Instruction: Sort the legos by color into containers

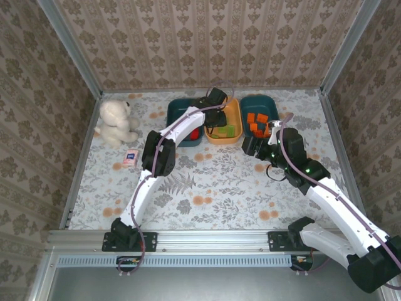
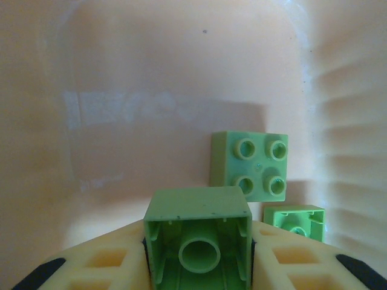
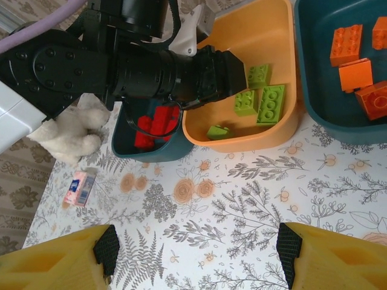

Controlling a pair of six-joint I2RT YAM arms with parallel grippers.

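Note:
My left gripper (image 2: 198, 257) is shut on a light green lego (image 2: 198, 235), held hollow side toward the camera over the inside of the orange tub (image 2: 151, 90). Two more green legos (image 2: 249, 166) lie on the tub floor beyond it. From above, the left gripper (image 1: 216, 115) hangs over the orange tub (image 1: 233, 106), which stands between two teal tubs. The left teal tub (image 1: 178, 113) holds red legos (image 3: 156, 124). The right teal tub (image 1: 266, 103) holds orange legos (image 1: 258, 122). My right gripper (image 3: 198, 254) stands open and empty above the flowered table, in front of the tubs.
A white teddy bear (image 1: 114, 122) sits at the far left, with a small pink-and-white carton (image 1: 130, 158) on the table just in front of it. The left arm's black wrist (image 3: 151, 66) stretches across above the left teal tub. Patterned walls close in the table on three sides.

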